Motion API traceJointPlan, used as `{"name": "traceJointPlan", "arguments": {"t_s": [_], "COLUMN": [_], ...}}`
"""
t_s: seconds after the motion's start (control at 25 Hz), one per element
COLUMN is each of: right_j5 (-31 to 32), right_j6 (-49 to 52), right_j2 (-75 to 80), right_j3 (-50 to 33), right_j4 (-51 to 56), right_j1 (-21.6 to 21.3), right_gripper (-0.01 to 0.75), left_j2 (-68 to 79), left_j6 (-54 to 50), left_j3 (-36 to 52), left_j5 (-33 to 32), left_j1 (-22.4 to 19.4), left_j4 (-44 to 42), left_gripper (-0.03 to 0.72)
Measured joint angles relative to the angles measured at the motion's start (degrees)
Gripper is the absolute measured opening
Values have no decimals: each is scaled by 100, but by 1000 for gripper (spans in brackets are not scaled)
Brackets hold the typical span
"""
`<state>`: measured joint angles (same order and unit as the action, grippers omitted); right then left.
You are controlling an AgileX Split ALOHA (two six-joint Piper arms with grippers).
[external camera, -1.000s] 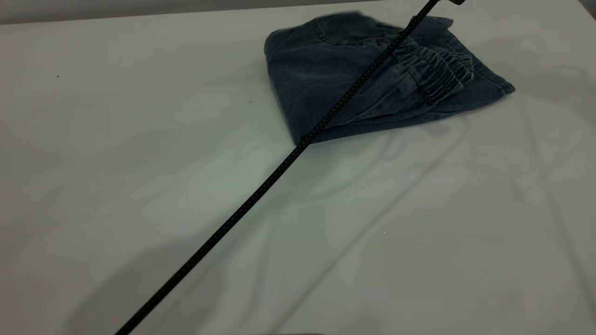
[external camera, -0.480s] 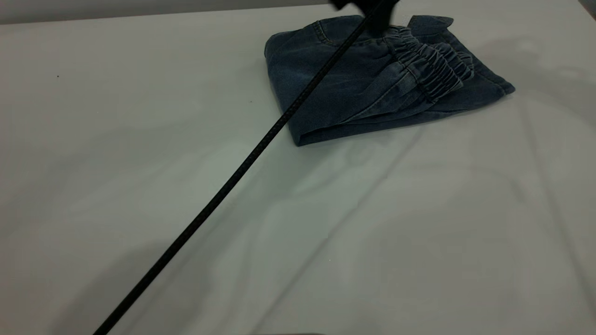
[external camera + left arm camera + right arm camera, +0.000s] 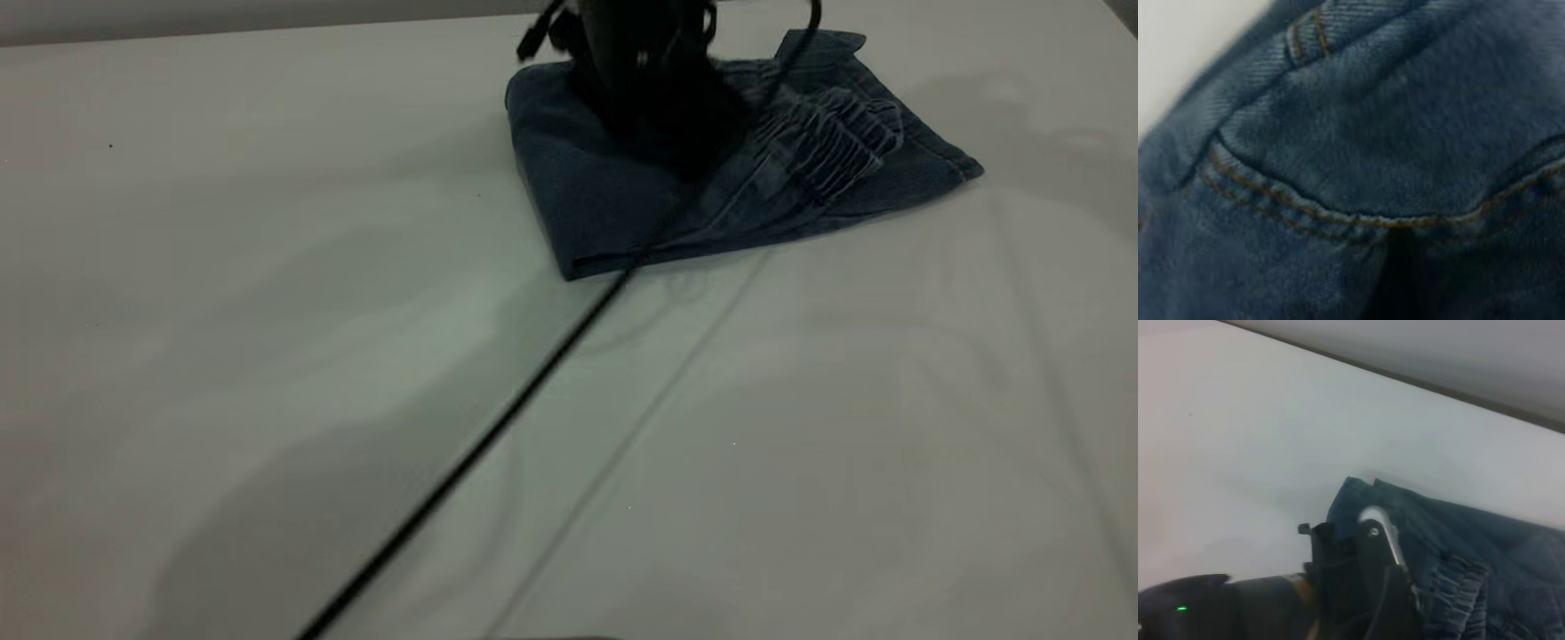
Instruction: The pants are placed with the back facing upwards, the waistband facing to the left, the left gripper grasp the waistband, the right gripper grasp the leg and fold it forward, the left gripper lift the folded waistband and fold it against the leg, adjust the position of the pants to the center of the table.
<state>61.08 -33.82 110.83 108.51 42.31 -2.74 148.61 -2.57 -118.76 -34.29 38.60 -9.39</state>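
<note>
The pants point(image 3: 605, 204) lie folded into a compact blue denim bundle at the far right-centre of the table point(image 3: 267, 267). The gathered waistband point(image 3: 836, 151) lies on top, toward the bundle's right side. Leg fabric lies beneath it; I cannot tell which leg is uppermost. My left gripper point(image 3: 662, 133) is a dark mass pressed down on the bundle's far left part. The left wrist view is filled with denim point(image 3: 1358, 147) and a stitched pocket seam point(image 3: 1338, 217). The right wrist view shows the left gripper point(image 3: 1371, 587) beside the waistband point(image 3: 1458, 593). The right gripper is out of view.
A black cable point(image 3: 498, 418) runs diagonally from the pants' near edge down to the bottom of the exterior view. The white table spreads wide to the left and in front of the pants. Its far edge point(image 3: 1418, 383) lies just behind the bundle.
The left gripper came down from the top edge onto the folded pants. Its cable swung sideways and now meets the bundle's near edge. The pants stayed in place.
</note>
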Motion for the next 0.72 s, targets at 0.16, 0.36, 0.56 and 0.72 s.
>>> {"name": "traceJointPlan", "arguments": {"t_s": [0.16,0.36,0.56,0.72], "right_j5": [12,26,26,26], "right_j6": [0,0,0,-19], "right_j2": [0,0,0,-29], "right_j3": [0,0,0,0], "right_j4": [32,77,141,141], "right_j1": [0,0,0,0], "right_gripper": [494,494,494,494], "left_j2": [26,-26,-52,-41], "left_j6": [257,490,514,624], "left_j3": [-77,-107,-139,-651], "left_j5": [-594,-1852,-2460,-3157], "left_j1": [0,0,5,5], "left_j4": [-118,-342,-425,-290], "left_gripper": [552,552,552,552]}}
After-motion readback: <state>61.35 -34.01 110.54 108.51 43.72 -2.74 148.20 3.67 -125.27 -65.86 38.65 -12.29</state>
